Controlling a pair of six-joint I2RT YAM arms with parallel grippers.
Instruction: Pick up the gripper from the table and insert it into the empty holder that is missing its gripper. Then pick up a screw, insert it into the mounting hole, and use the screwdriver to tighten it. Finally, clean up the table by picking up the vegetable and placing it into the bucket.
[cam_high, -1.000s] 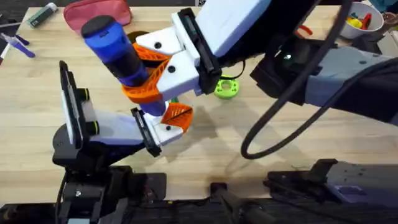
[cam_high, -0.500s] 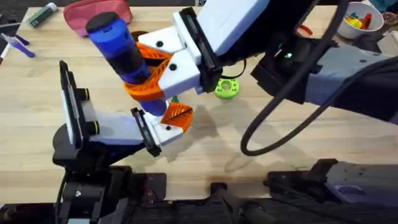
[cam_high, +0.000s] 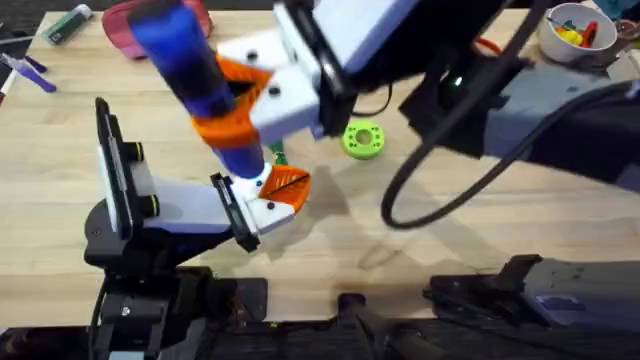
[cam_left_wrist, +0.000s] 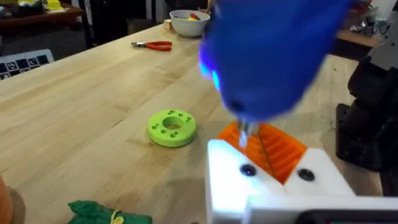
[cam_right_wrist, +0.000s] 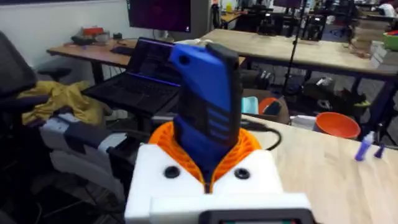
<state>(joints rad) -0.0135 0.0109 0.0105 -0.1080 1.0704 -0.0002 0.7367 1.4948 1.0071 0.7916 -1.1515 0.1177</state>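
Blue and cylindrical, the screwdriver is pinched between the ribbed orange pads of the right pincer, its thin metal tip pointing down onto the white holder at the end of the left arm. That holder already carries the ribbed orange gripper, seated against it. Whether the left pincer is spread or pressed together cannot be told.

Beside the holder, on the pale wooden surface, lies one lime-green ring disc with small holes around its face. Between disc and holder a sliver of the dark-green vegetable shows, mostly hidden overhead by the right pincer. Farther beyond the disc sit one white bowl and one pair of red-handled pliers.
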